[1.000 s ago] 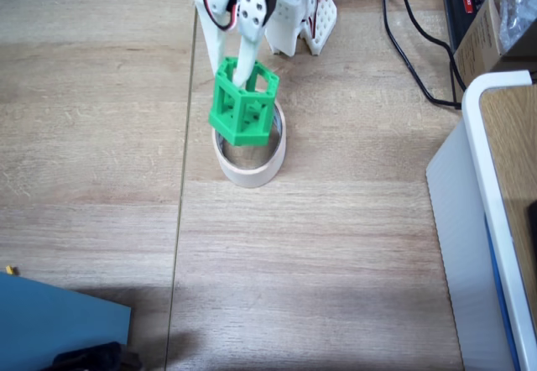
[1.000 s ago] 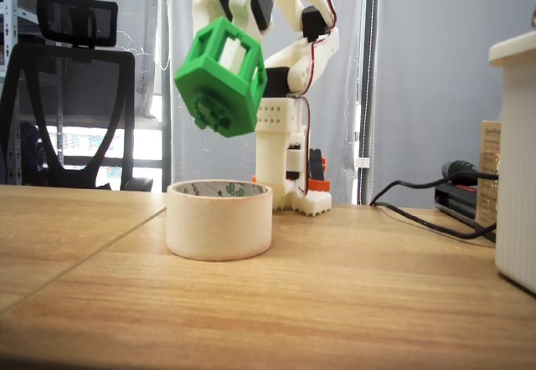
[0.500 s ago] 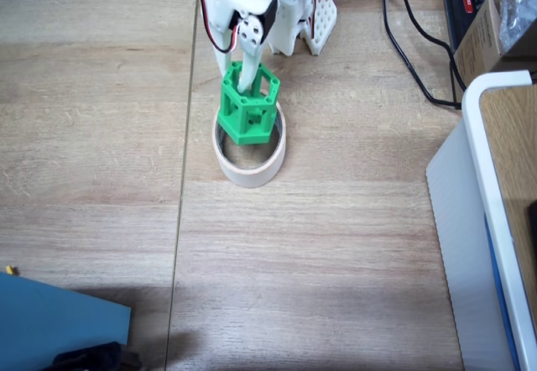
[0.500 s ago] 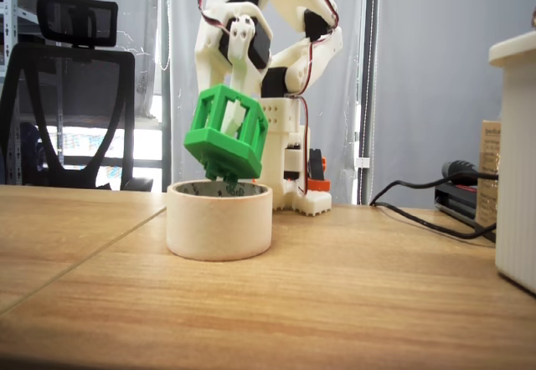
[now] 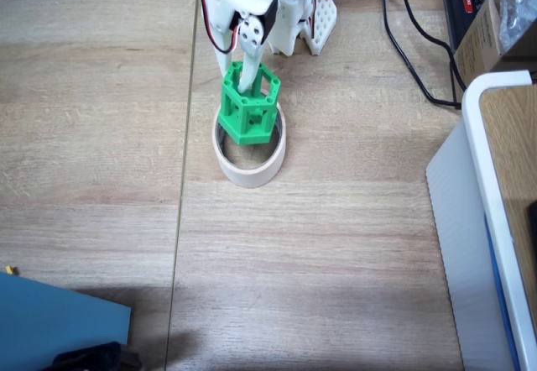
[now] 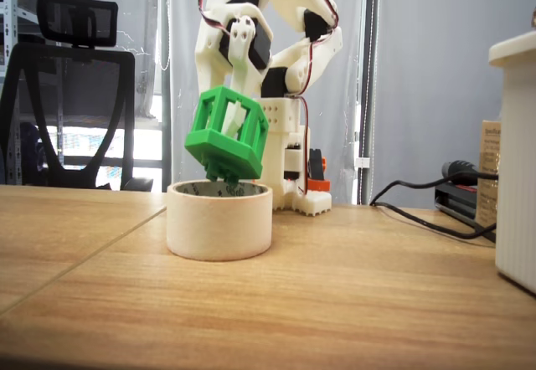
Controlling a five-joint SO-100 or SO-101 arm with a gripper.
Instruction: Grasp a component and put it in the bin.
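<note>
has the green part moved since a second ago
Yes. The green component has come down toward the tape ring in the side fixed view; it hung well above the ring, and now its lower edge sits at the rim.

The table [image 5: 336, 245] is light wood with a thin line running down it. A black cable [image 5: 411, 44] curls across the top right in the view from above, next to a big white box [image 5: 470, 186] with a white rim, and a blue sheet [image 5: 50, 325] sits in the bottom left corner. From the side, a black chair [image 6: 71, 94] stands behind the table.
</note>
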